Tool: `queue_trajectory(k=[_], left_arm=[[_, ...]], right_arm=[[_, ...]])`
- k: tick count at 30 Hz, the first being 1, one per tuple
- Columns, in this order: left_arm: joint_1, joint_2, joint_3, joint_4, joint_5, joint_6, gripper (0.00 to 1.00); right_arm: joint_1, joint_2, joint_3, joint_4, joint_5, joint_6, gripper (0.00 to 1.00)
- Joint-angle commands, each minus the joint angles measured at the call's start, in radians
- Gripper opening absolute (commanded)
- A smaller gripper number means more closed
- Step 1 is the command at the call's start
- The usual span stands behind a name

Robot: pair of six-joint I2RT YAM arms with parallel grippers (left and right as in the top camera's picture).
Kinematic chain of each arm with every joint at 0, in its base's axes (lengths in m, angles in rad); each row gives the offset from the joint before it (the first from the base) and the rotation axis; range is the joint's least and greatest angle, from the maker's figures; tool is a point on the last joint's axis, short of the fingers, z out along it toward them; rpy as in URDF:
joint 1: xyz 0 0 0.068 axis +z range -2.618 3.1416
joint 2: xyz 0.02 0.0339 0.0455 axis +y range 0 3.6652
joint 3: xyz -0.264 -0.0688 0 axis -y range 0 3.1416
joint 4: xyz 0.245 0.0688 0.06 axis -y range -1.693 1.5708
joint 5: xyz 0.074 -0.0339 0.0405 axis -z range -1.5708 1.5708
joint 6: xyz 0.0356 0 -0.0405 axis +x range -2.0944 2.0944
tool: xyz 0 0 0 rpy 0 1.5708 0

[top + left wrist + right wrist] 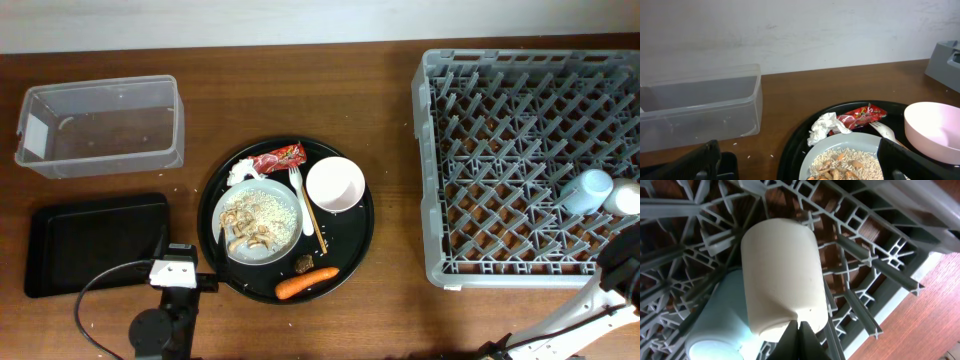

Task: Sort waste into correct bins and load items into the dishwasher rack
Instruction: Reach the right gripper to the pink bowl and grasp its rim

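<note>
The right gripper (800,336), clenched shut at the rim of the small white cup (780,275), could topple it against the light blue cup (715,325) on pulling away, while the left gripper (802,162) gapes idle.

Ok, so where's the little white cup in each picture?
Overhead: the small white round cup is at the far right edge, inside the large grey plastic lattice rack, next to the light blue cup.
Left wrist: not in it.
Right wrist: it fills the middle, with the blue cup at lower left.
Shared landmark: the grey rack, which in the left wrist view is just a corner at the right edge.
</note>
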Motion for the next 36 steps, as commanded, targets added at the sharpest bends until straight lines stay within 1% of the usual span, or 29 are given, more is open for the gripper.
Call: queue_trajectory(k=[1, 6, 10, 14, 26, 28, 30, 32, 33, 36], left_arm=[[-0.003, -0.005, -0.006, -0.002, 0.0, 0.016, 0.99], [-0.003, -0.005, -0.006, -0.002, 0.0, 0.016, 0.99], [-0.003, -0.005, -0.006, -0.002, 0.0, 0.016, 0.99], [-0.003, -0.005, -0.006, -0.002, 0.0, 0.016, 0.99], [-0.003, -0.005, -0.006, -0.002, 0.0, 0.016, 0.99], [-0.003, -0.005, -0.006, -0.002, 0.0, 0.016, 0.99], [-0.003, -0.005, -0.006, -0.002, 0.0, 0.016, 0.99], [-0.003, -0.005, -0.006, -0.002, 0.0, 0.016, 0.99], [-0.003, -0.005, -0.006, -0.002, 0.0, 0.016, 0.99], [-0.003, -0.005, -0.006, -0.002, 0.0, 0.016, 0.99]], right_arm=[[0.003, 0.015, -0.006, 0.022, 0.019, -0.006, 0.04], [0.003, 0.017, -0.006, 0.036, 0.013, -0.018, 0.04], [0.003, 0.017, -0.006, 0.013, -0.045, -0.018, 0.04], [0.003, 0.033, -0.006, 0.0, -0.026, -0.018, 0.05], [0.003, 0.047, -0.005, 0.071, -0.014, -0.026, 0.05], [0.003, 0.043, 0.036, 0.053, -0.023, -0.025, 0.04], [0.003, 0.031, 0.101, 0.016, -0.083, -0.026, 0.04], [0.005, 0.003, 0.2, -0.039, -0.189, -0.026, 0.04], [0.012, -0.019, 0.241, -0.062, -0.255, -0.049, 0.04], [0.067, -0.098, 0.328, -0.132, -0.401, -0.074, 0.04]])
